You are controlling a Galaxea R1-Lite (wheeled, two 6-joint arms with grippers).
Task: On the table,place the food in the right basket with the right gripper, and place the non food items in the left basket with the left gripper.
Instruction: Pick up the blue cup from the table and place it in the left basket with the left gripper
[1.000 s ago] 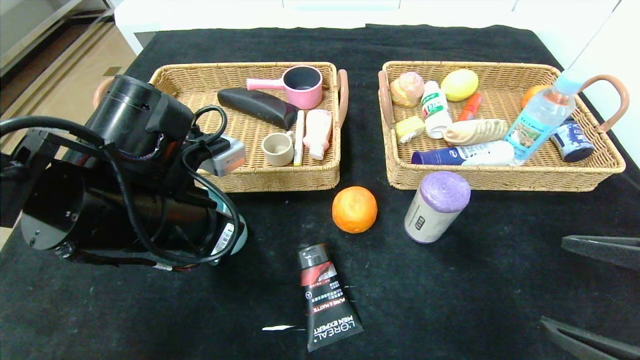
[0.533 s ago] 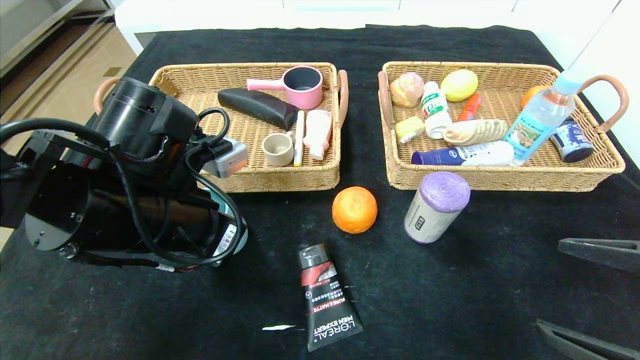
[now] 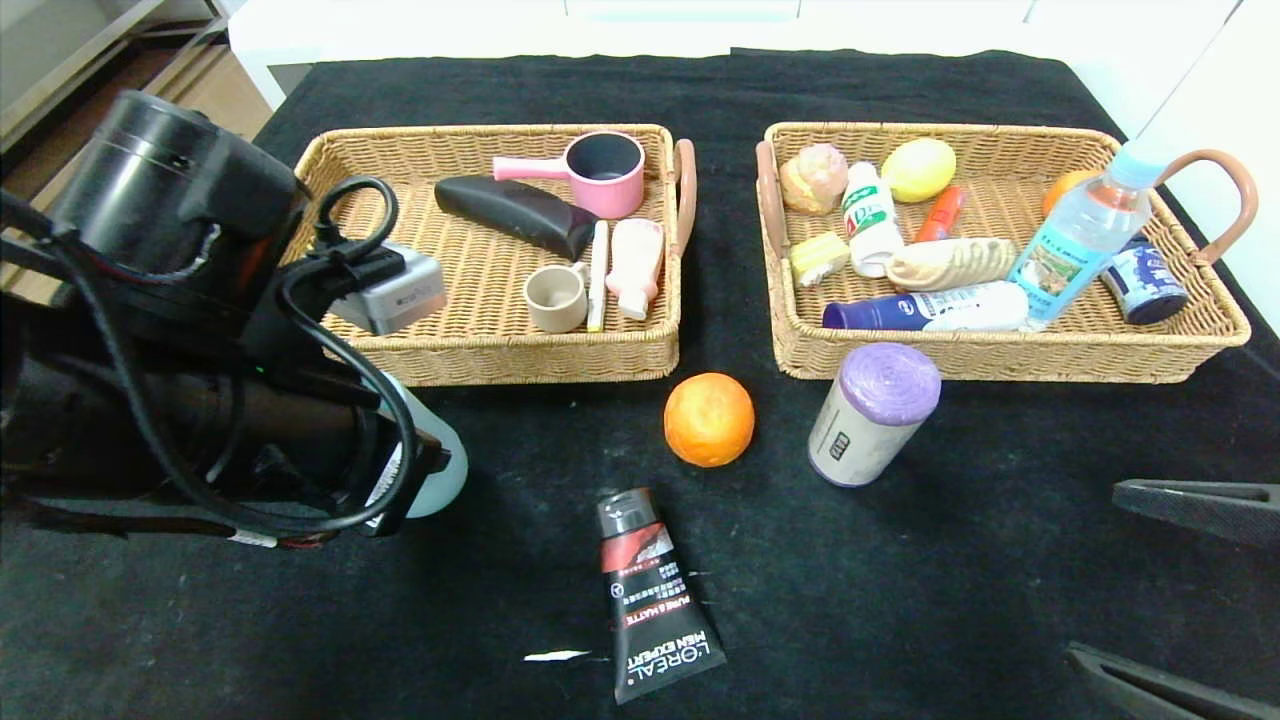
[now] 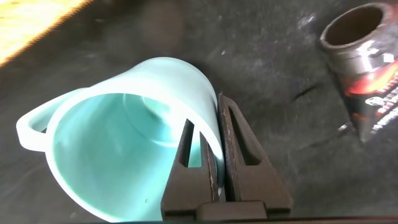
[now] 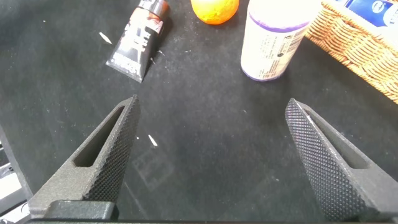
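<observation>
I see a pale teal mug (image 4: 124,130) held in my left gripper, rim pinched, at about 8 o'clock above the black cloth. An orange (image 3: 709,419) sits dead centre, a purple-capped roll (image 3: 873,412) just beside it at 3 o'clock. A black tube (image 3: 655,594) lies flat at 6 o'clock. Both wicker baskets, left basket (image 3: 470,360) and right basket (image 3: 1000,360), sit at 12 o'clock, already holding items.

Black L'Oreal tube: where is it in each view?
Head view: black L'Oreal tube lies on the black cloth, near centre, in front of the orange.
Left wrist view: only its cap end, beyond the teal mug.
Right wrist view: far side, beside the orange.
Shared landmark: the tube itself.
</observation>
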